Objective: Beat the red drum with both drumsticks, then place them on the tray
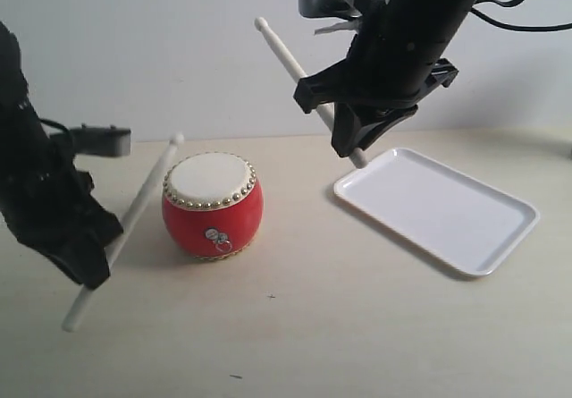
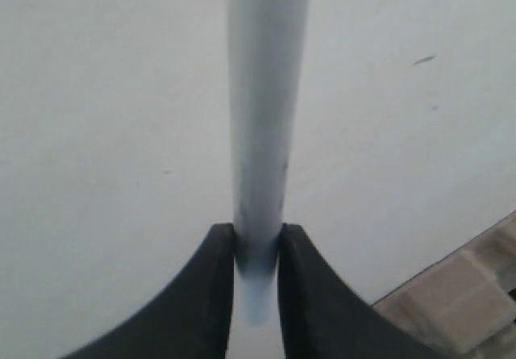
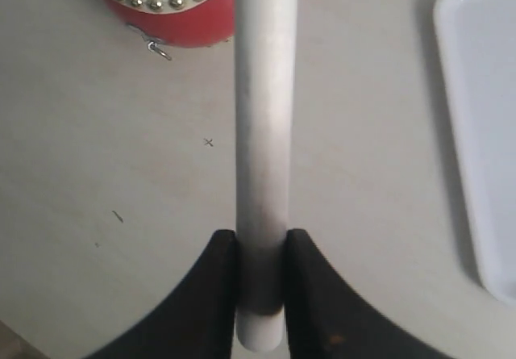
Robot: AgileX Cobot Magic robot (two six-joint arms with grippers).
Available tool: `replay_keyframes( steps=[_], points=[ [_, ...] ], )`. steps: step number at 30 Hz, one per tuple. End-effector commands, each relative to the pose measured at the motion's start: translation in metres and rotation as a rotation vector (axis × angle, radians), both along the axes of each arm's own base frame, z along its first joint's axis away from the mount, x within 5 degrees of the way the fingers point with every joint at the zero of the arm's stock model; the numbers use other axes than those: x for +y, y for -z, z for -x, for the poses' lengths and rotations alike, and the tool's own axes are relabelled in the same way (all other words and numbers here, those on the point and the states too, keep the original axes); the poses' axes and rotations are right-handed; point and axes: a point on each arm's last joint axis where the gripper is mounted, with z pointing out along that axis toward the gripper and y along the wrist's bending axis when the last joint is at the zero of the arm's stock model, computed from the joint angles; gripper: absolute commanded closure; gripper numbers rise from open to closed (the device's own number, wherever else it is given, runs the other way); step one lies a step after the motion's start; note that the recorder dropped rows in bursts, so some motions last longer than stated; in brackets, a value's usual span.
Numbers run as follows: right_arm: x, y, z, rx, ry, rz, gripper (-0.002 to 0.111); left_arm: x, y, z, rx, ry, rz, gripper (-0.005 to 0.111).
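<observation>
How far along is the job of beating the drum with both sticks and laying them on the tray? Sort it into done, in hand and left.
Done: the left gripper is shut on the left stick and the right gripper on the right stick. In hand: the left stick's tip sits near the drum; the right stick is held high. Left: the tray holds nothing, so both sticks must go there.

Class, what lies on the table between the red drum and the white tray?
Only bare table between drum and tray, seen in the exterior view.
</observation>
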Motion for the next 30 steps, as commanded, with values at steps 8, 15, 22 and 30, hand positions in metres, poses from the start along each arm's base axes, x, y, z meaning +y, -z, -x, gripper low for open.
replay_keyframes(
  steps=[8,15,22,30],
  points=[
    [-0.101,0.033,0.005,0.116,0.280,-0.032,0.108,-0.025,-0.052,0.004,-0.205,-0.097,0.321,0.107],
    [-0.138,0.075,-0.019,0.242,0.474,-0.133,0.108,-0.060,-0.045,-0.002,-0.196,-0.025,0.339,0.107],
    [-0.157,0.103,-0.037,0.254,0.551,-0.147,0.108,-0.087,-0.051,-0.045,-0.154,0.100,0.316,0.107],
    [-0.185,0.167,-0.056,0.377,0.707,-0.192,0.108,-0.099,-0.053,-0.039,-0.150,0.117,0.321,0.107]
  ],
)
